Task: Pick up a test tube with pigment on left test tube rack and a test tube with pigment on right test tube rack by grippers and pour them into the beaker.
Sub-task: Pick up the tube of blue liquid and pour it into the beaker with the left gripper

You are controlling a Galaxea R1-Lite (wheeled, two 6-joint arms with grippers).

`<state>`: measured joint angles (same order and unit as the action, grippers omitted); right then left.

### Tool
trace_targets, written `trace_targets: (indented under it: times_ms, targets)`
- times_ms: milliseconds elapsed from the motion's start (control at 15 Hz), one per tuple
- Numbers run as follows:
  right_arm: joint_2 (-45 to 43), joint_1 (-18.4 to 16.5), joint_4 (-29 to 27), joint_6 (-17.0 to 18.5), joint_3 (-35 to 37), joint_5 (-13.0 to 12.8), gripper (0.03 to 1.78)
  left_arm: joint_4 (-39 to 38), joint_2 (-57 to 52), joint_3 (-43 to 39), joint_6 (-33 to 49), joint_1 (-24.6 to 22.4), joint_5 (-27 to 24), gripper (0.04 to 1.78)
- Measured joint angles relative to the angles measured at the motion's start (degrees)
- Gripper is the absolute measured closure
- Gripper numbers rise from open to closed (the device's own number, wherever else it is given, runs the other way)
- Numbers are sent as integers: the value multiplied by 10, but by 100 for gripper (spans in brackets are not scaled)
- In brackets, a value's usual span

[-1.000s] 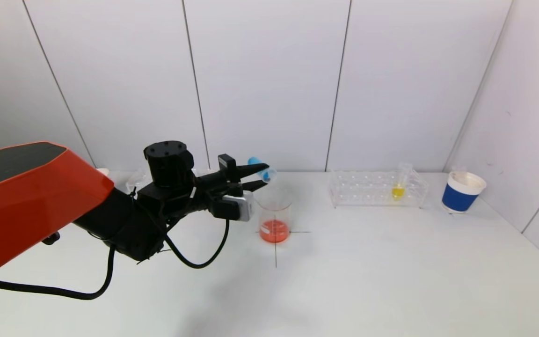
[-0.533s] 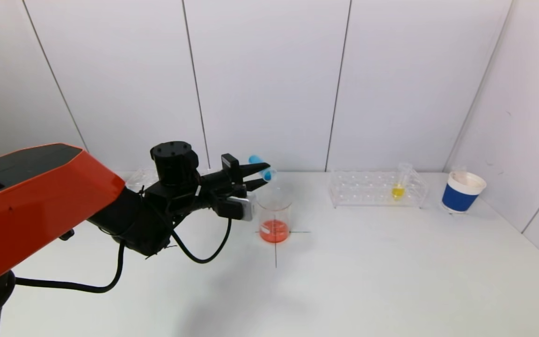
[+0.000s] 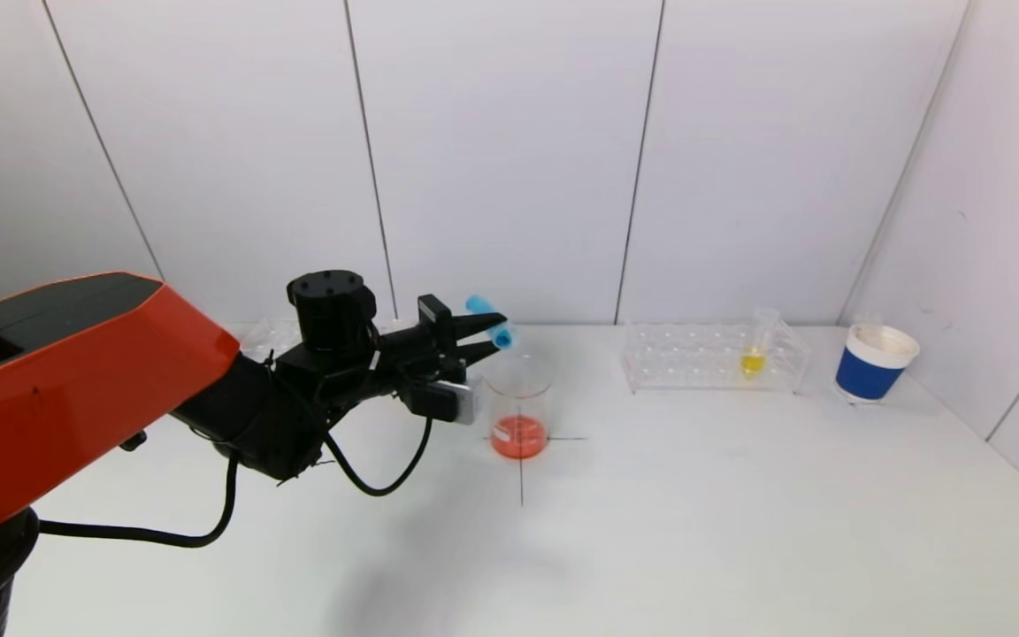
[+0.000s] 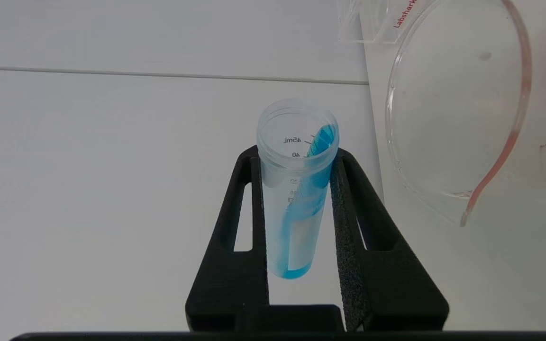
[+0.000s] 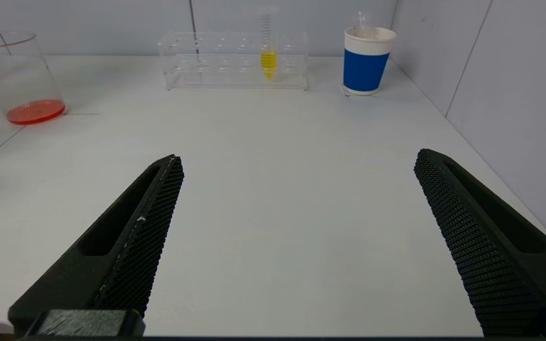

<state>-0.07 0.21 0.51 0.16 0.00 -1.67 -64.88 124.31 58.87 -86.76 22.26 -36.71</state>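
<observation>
So the left pincer [image 3: 485, 335] is clamped on the blue test tube [image 3: 490, 321], both black fingers [image 4: 349, 222] pressed against its sides. The tube is tipped over, its open mouth pointing toward the beaker [image 3: 519, 408] and sitting just above and beside the rim. In the left wrist view the blue pigment [image 4: 318, 151] runs in a streak along the tube wall almost up to the lip, with a bit pooled at the closed end. Can't really tell from here if any of it is dripping out.

The beaker sits around the middle of the bench [image 3: 739, 513], a bit toward the back edge, with a shallow layer of orange-red liquid [image 3: 518, 437] at the bottom.

The right pincer [image 5: 296, 189] hangs high over the bench nearer the front edge, fingers spread wide with nothing between them. Toward the back right corner, the clear right rack [image 3: 711, 356] has the yellow test tube [image 3: 755, 347] standing upright in it, and a blue-and-white paper cup [image 3: 875, 363] sits just beside the rack.
</observation>
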Motion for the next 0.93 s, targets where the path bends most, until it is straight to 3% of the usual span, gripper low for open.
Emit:
trace_targets:
  times_ms: [933]
  targets:
    - [0, 0, 0, 0, 0, 0, 4, 88, -14, 50, -78, -5, 0, 140]
